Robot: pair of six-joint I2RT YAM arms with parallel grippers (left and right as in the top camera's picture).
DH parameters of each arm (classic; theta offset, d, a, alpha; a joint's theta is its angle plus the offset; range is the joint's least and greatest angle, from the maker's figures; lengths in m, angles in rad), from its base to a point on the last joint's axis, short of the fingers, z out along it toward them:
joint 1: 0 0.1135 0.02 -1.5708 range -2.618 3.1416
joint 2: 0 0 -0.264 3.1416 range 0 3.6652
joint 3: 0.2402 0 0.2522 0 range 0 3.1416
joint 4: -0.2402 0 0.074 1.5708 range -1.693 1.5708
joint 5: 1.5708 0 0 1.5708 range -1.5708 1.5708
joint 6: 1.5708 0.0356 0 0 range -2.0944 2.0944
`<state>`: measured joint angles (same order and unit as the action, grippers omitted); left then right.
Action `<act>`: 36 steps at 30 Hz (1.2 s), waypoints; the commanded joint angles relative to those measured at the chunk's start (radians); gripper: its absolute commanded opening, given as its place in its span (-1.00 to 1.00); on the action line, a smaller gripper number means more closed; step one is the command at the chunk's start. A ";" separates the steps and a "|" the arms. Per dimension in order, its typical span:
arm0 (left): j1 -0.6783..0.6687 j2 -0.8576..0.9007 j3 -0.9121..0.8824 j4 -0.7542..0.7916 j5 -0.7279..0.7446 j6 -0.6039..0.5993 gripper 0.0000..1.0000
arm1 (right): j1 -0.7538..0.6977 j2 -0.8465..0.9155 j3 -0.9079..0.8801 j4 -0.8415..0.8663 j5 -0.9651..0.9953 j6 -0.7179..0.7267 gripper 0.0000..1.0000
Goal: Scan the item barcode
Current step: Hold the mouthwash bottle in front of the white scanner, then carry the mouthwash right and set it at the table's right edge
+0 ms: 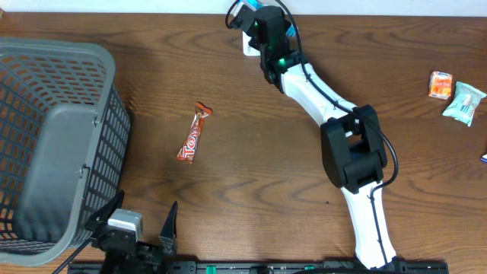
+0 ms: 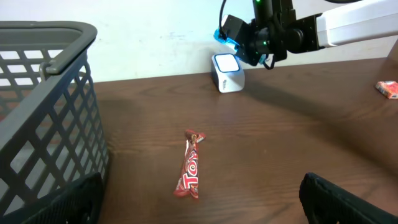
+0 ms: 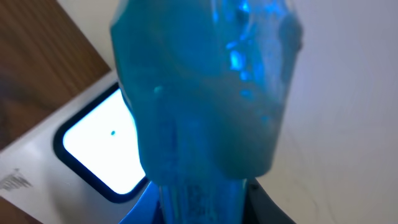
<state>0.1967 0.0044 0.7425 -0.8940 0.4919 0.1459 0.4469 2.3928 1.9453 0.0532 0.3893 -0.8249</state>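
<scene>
On the dark wood table (image 1: 251, 175), the left gripper (image 1: 141, 217) is idling wide open at the near edge, a candy bar (image 2: 189, 165) is lying mid-table, and the right gripper (image 1: 247, 17) is clamping the blue packet (image 3: 205, 93) just above the white scanner (image 2: 227, 71) at the far edge, so the scan step is seemingly running and is likely calling next for the barcode to face the lit window.

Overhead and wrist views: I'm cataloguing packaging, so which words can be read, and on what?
"To": white letters on the red-orange candy bar wrapper; the rest is unclear.
Grey print on the white box-shaped scanner: too blurred.
Orange packet and pale green packet: too small to read.

Left pincer (image 1: 144, 213) agape, right pincer (image 1: 245, 14) tight.
</scene>
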 commanded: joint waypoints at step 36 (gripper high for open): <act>0.004 -0.002 0.000 0.000 0.006 -0.002 1.00 | -0.708 -0.051 0.066 -1.002 0.228 0.836 0.99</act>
<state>0.1967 0.0044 0.7425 -0.8940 0.4919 0.1459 -0.2604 2.3947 1.9865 -0.9188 0.5983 -0.1417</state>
